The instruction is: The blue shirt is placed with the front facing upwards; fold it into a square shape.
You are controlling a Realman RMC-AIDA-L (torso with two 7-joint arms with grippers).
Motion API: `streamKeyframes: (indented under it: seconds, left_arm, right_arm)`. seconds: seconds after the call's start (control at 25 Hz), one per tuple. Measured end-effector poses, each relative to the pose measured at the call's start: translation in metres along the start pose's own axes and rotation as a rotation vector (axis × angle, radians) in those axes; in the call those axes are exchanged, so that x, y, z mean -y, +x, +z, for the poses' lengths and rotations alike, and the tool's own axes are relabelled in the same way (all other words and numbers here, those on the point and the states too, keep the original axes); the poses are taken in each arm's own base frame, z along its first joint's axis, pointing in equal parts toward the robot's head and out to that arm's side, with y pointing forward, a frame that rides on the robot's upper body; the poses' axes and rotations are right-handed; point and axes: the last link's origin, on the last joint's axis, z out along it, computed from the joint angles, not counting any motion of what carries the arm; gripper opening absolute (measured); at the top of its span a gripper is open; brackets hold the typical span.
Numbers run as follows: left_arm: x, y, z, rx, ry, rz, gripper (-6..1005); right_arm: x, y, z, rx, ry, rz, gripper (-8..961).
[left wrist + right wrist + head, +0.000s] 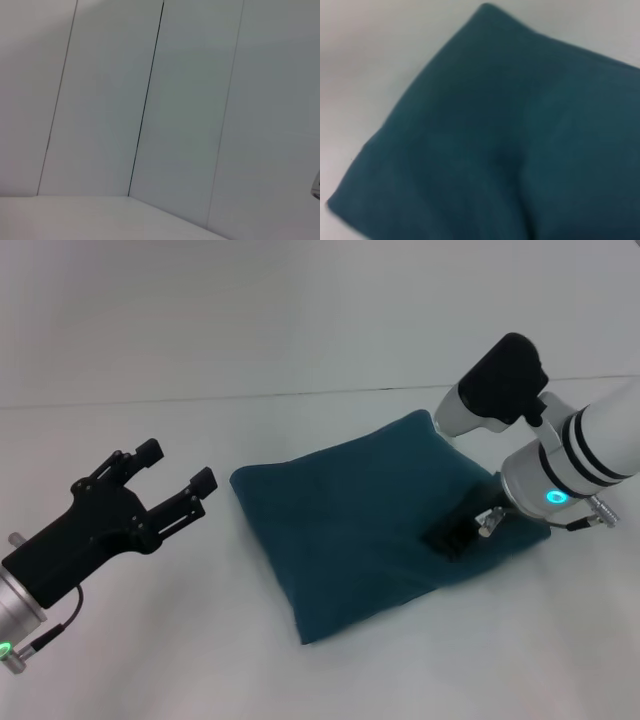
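Left gripper [178, 480], nearest the viewer at about 8 o'clock in the head view: black body raised above the white counter [150, 660], jaws spread wide with nothing between them, pointing toward 2 o'clock; well apart from the cloth. Blue shirt [350, 520]: folded into a rough, slightly skewed square, lying flat at the middle of the counter; plain teal surface uppermost, no lettering showing; corners at roughly 1, 3, 7 and 10 o'clock. Right gripper [455, 537], at 3 o'clock: reaching down from the white arm onto the shirt's right-hand part, tips touching the fabric; whether its jaws are spread or pressed together cannot be told. Right wrist view: shirt [520, 140] fills most of the field.
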Motion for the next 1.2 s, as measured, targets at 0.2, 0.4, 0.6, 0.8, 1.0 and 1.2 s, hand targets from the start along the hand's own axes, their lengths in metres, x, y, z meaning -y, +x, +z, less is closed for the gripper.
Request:
streamKeyframes:
  seconds: [0.2, 0.4, 0.6, 0.8, 1.0, 1.2]
  left_arm:
    - [0.000, 0.001, 0.001, -0.002, -0.004, 0.002, 887]
    - [0.001, 0.002, 0.000, -0.014, 0.002, 0.003, 888]
    - [0.002, 0.005, -0.003, -0.033, 0.010, 0.007, 887]
    - [0.003, 0.005, -0.004, -0.034, 0.012, 0.008, 887]
    - [0.003, 0.005, -0.005, -0.033, 0.013, 0.009, 888]
    - [0.003, 0.005, -0.005, -0.033, 0.013, 0.009, 888]
  right_arm:
    - [-0.010, -0.004, -0.003, -0.042, -0.057, -0.003, 45]
    - [-0.021, -0.010, -0.003, -0.040, -0.116, 0.004, 49]
    - [-0.031, -0.016, -0.003, -0.022, -0.181, 0.020, 53]
    - [-0.040, -0.018, 0.001, -0.030, -0.230, 0.030, 56]
    - [-0.047, -0.020, 0.007, -0.051, -0.259, 0.036, 60]
    - [-0.049, -0.031, -0.001, 0.026, -0.289, 0.033, 64]
